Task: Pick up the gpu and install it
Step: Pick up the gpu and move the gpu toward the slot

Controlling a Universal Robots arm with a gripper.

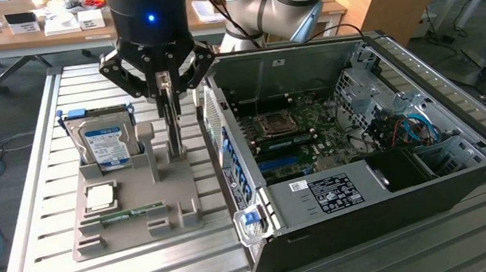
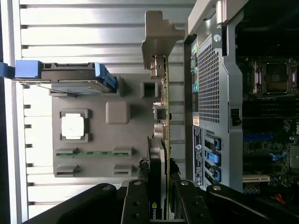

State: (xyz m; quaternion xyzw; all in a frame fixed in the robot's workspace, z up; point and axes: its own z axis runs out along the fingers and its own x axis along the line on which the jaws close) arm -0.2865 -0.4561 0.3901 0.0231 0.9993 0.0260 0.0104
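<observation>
gpu [image 2: 164, 93] is hanging on edge above the grey holder [image 1: 126, 237], just beside the back wall of the case [image 1: 384, 196]. Its silver bracket [image 2: 161, 35] is at the end away from the gripper [image 2: 160, 168]. The fingers [image 2: 174, 172] are pinched in narrow on either side of the card and look clamped on it rather than just flanking it. So this reads as the pick-up step: grabbed and already raised, and the bottom edge has left its slot. The install part isn't started, as no card stands on the board [image 1: 310, 115] inside the case. Getting it over to the case probably wants a steady carry with no twist, since the card is thin and the case wall is right there. The hard drive [image 1: 107, 145] sits on the holder's other side, well apart.
</observation>
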